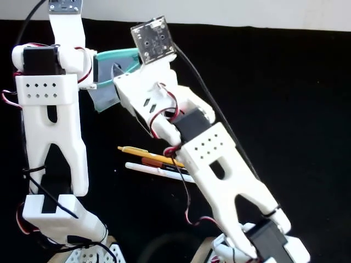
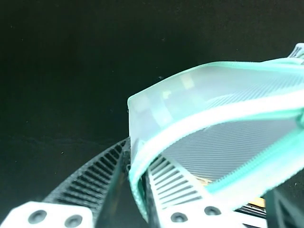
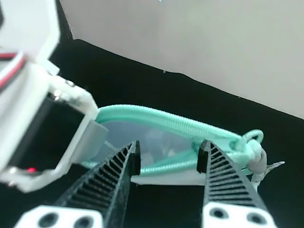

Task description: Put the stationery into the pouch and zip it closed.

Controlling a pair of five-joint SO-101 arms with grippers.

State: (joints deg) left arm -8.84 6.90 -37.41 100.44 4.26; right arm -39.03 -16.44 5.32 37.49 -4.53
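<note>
A translucent pouch [image 1: 116, 58] with a teal zipper hangs above the table at the back left, its zipper standing open. My left gripper [image 2: 136, 159] is shut on one end of the pouch [image 2: 213, 118]. My right gripper [image 3: 168, 156] stands open just in front of the pouch's [image 3: 156, 133] long side, with the teal zipper pull [image 3: 254, 141] off past one finger. In the high view the right gripper [image 1: 125, 83] sits at the pouch's right end. A yellow pen [image 1: 137, 149], an orange pen [image 1: 156, 161] and a white pen [image 1: 147, 168] lie together mid-table, partly hidden by the right arm.
The black table cloth [image 1: 285, 98] stretches to the right. A pale wall [image 1: 247, 11] runs along the back edge. Both arm bases stand at the front edge, and the right arm [image 1: 219, 164] crosses diagonally over the pens.
</note>
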